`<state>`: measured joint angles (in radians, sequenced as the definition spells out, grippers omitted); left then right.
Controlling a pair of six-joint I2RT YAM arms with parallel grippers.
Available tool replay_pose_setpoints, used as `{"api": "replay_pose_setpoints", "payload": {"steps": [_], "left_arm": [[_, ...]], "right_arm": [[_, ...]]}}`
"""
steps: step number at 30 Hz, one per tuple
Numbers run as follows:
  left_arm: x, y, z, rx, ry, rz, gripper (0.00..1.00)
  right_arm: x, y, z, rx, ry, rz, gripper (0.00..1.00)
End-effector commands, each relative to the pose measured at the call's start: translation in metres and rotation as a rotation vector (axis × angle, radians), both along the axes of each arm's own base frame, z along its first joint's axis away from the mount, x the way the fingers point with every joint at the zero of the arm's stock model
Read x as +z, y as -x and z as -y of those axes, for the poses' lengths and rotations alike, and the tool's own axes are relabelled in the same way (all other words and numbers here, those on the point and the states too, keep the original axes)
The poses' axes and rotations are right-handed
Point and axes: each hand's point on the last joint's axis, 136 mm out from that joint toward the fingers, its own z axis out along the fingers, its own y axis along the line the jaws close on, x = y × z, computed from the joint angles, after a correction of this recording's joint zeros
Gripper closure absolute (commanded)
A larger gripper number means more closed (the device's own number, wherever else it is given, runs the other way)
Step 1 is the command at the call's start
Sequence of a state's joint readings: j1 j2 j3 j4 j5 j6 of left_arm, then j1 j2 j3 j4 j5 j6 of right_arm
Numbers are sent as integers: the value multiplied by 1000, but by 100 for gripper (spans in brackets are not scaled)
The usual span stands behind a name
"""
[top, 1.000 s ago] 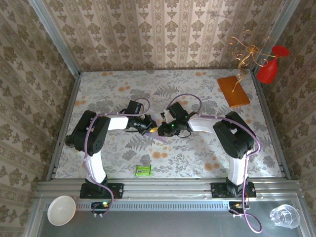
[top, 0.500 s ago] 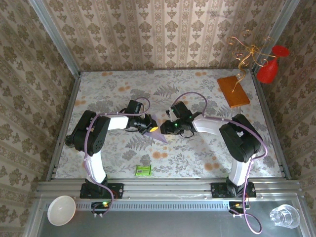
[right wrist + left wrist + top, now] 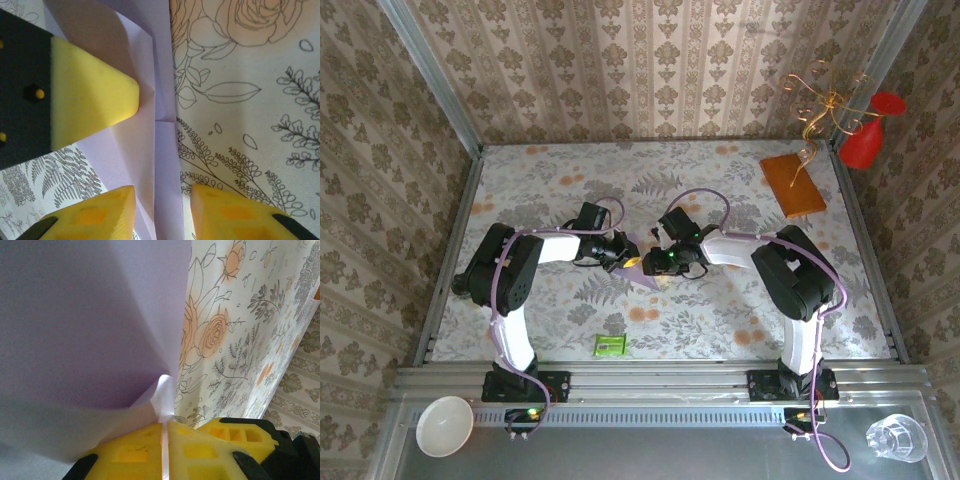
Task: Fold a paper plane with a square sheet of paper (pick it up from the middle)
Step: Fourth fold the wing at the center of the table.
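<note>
The left gripper [image 3: 164, 452] is pinching its 2 yellow fingers [image 3: 132, 455] together on an edge of the lavender sheet of paper [image 3: 75, 340], which is curving up before its camera. The right gripper [image 3: 162, 210] is holding its fingertips apart, straddling the sheet's folded layers, which are lying mid-table on the floral tablecloth [image 3: 240, 100]. The left gripper's yellow pad [image 3: 90, 100] is sitting over the paper.

Pale lavender, unmarked paper [image 3: 162, 150]; yellow finger pads [image 3: 90, 95]; cream table cover [image 3: 720, 320] printed with orange roses and grey ferns; orange-brown board [image 3: 793, 185].
</note>
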<state>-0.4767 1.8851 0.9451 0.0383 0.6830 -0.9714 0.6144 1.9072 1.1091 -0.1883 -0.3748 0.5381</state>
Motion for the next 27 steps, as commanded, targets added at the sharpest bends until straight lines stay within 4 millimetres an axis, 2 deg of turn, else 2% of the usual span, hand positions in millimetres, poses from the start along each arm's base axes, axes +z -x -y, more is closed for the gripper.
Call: {"api": "replay_pose_setpoints", "payload": {"steps": [1,11,18,19,22,27], "left_arm": [[5,-4,6,-29,25,26,87],[14,-9,7,-21,49,41,86],[20,-11,1,-9,41,65,86],[19,-17,-7,13,38,65,86],[19,-19,-13,25,35,65,86],[22,-21,-13,24,38,78,86]], "right_arm": [[-13,9,0,32,33,-51,66],[-32,18,8,36,84,-91,73],[-36,19,11,30,95,-97,75],[-36,19,11,30,95,-98,76],[-38,19,11,28,96,-100,77],[-39,20,11,29,98,-104,77]]}}
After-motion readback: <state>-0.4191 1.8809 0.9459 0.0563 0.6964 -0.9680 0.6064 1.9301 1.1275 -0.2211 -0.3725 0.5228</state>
